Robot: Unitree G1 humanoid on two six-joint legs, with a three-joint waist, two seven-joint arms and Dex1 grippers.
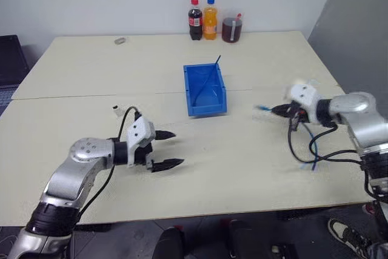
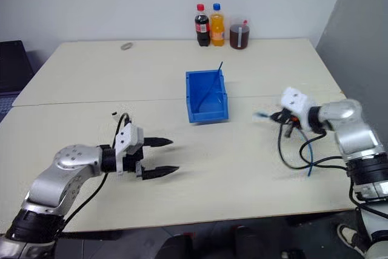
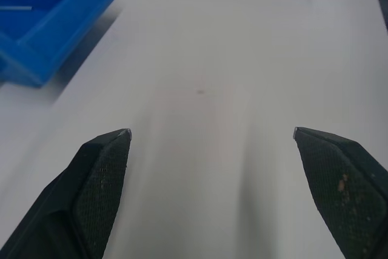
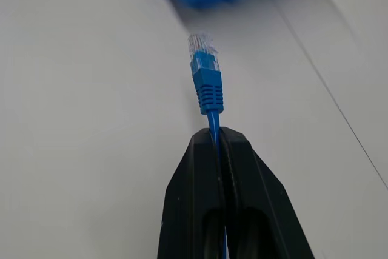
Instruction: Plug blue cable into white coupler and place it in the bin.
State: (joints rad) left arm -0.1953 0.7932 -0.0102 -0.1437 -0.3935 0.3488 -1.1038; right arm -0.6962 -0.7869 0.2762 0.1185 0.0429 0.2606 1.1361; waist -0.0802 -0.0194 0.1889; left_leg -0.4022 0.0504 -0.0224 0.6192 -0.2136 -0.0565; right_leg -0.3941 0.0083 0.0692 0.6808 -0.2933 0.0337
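Observation:
My right gripper [image 1: 277, 111] is shut on the blue cable [image 4: 213, 118] just behind its plug [image 4: 206, 74], to the right of the bin [image 1: 193, 92]. The plug [image 1: 262, 108] points toward the bin, and the rest of the cable [image 1: 313, 145] loops down onto the table under my right wrist. The white coupler [image 1: 114, 110] lies on the table at the left, just behind my left gripper [image 1: 177, 148]. That gripper hovers open and holds nothing, with its fingers [image 3: 100, 180] spread wide over bare table. The bright blue bin stands at the table's middle.
A thin darker blue cable [image 1: 212, 72] leans out of the bin. Two bottles [image 1: 195, 20] and a cup of dark drink [image 1: 231, 29] stand at the far edge. A small grey ring-like thing [image 1: 120, 40] lies far left. A grey wall rises past the table's right side.

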